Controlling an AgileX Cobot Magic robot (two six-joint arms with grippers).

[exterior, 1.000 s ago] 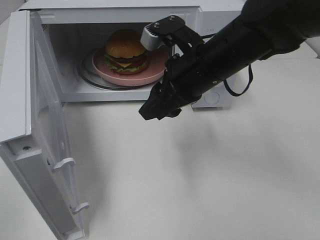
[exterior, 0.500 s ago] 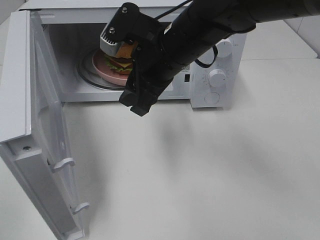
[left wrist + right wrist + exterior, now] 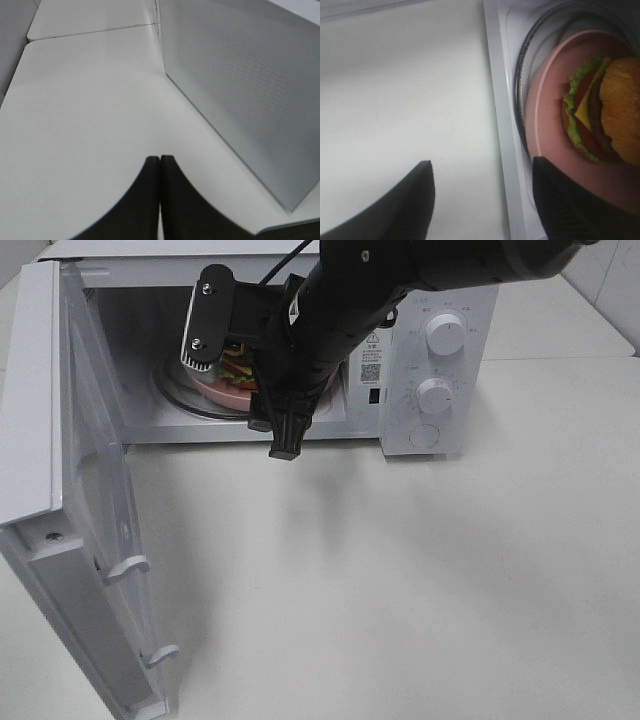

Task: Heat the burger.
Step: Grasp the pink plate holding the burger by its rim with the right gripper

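Observation:
The burger [image 3: 605,117] rests on a pink plate [image 3: 547,115] on the glass turntable [image 3: 520,85] inside the open microwave [image 3: 440,300]. From the high camera only a sliver of the burger [image 3: 237,370] and plate [image 3: 222,390] shows behind my right arm. My right gripper [image 3: 285,443] hangs open at the cavity's front sill, just outside it. In the right wrist view the right gripper [image 3: 482,200] holds nothing; one finger is over the table, the other over the plate's rim. My left gripper [image 3: 160,200] is shut and empty beside the microwave's perforated outer wall [image 3: 240,85].
The microwave door [image 3: 90,490] stands swung wide open on the left, reaching toward the table's front edge. Two knobs [image 3: 443,335] and a round button sit on the control panel at right. White tabletop [image 3: 420,580] spreads in front.
My right arm has swung left across the microwave's opening and now covers most of the burger. Its gripper stayed open. Burger and plate have not moved.

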